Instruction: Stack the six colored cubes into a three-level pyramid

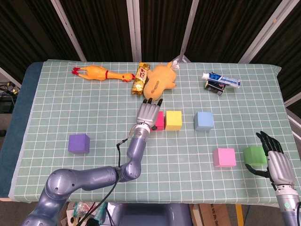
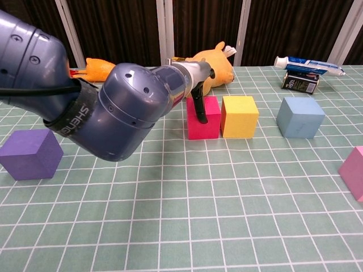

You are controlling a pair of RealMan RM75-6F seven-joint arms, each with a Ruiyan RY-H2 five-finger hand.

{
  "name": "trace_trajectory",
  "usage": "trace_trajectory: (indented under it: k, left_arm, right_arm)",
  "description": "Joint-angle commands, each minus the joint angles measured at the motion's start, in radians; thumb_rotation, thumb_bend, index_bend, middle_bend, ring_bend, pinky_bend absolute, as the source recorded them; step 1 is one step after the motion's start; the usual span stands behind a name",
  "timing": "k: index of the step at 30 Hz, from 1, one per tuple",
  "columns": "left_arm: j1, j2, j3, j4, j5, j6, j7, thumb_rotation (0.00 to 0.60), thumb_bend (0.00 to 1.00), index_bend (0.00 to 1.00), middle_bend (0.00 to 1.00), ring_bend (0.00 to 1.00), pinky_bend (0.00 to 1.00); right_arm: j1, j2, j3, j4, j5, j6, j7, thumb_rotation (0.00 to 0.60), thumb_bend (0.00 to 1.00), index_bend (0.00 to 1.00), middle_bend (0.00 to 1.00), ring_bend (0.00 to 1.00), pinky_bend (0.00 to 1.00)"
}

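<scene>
The red cube (image 1: 160, 120) sits near the middle of the mat, touching or all but touching the yellow cube (image 1: 173, 119) at its 3 o'clock, with the blue cube (image 1: 203, 121) apart further along the same row. The left hand (image 1: 147, 114) lies over the red cube's 9 o'clock side with only its thumb at the near face; whether the hand clamps the cube or only presses against it cannot be told from either view. The purple cube (image 1: 78, 143) stands well apart toward 8 o'clock; the pink cube (image 1: 224, 157) and green cube (image 1: 254, 155) lie toward 4 o'clock. The right hand (image 1: 276, 162) rests just beside the green cube with fingers spread, holding nothing. Judging from this, the base row is being gathered, and the risk is a further sideways shove: it could drive the red cube into the yellow one, twisting both out of line and leaving a crooked base. Fingers caught between the faces could also drag the red cube away on withdrawal. The plush toy (image 1: 160, 81) at 12 o'clock crowds the fingertips.
</scene>
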Motion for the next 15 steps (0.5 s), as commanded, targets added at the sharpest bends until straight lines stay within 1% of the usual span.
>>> trace_trajectory:
  k: [1,15]
  left_arm:
    - [-0.002,-0.003,-0.002,0.006,0.003,-0.001,0.000,0.600,0.24,0.05,0.45,0.09,0.14]
    - [-0.012,-0.024,-0.017,0.043,0.012,-0.018,-0.002,0.600,0.24,0.05,0.44,0.09,0.14]
  right_arm:
    - [0.000,0.000,0.000,-0.001,-0.001,0.000,0.001,0.600,0.21,0.00,0.00,0.00,0.00]
    - [0.001,0.003,0.000,-0.002,0.003,-0.004,0.003,0.600,0.21,0.00,0.00,0.00,0.00]
